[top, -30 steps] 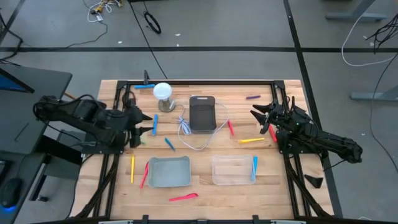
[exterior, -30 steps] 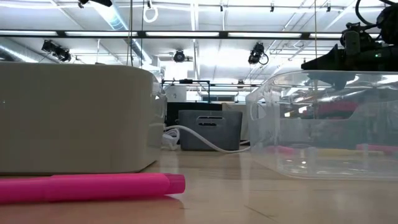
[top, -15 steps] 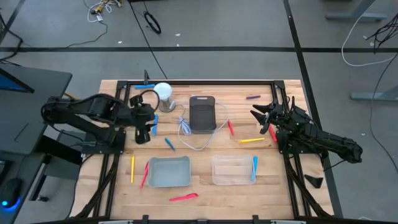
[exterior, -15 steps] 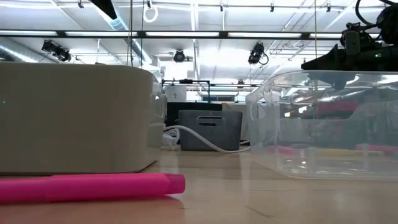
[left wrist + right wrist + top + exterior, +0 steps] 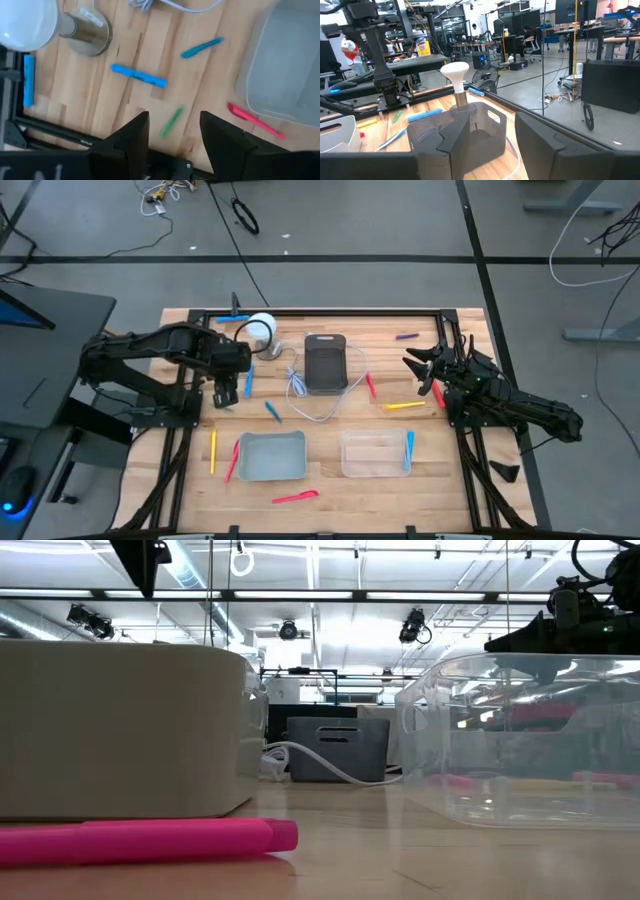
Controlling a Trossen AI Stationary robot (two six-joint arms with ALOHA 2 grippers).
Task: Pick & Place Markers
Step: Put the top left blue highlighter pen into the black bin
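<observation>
Wood table (image 5: pixel 330 485) is holding light, stiff markers; the released left claw (image 5: pixel 172 132) is hanging above the green one (image 5: pixel 171 121); pinching its middle looks best. Right claw (image 5: pixel 428 370) is waiting, released.

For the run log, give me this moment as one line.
left end effector: open, above green marker | right end effector: open, idle | clear bin: empty

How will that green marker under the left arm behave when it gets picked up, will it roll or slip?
The green marker looks thin, rigid and light, so it should lift easily. Its slim round body lying flat on the smooth wooden table suggests it may roll if nudged. The open left pincer hovers above it, and such a narrow barrel could twist between the fingers.
</observation>
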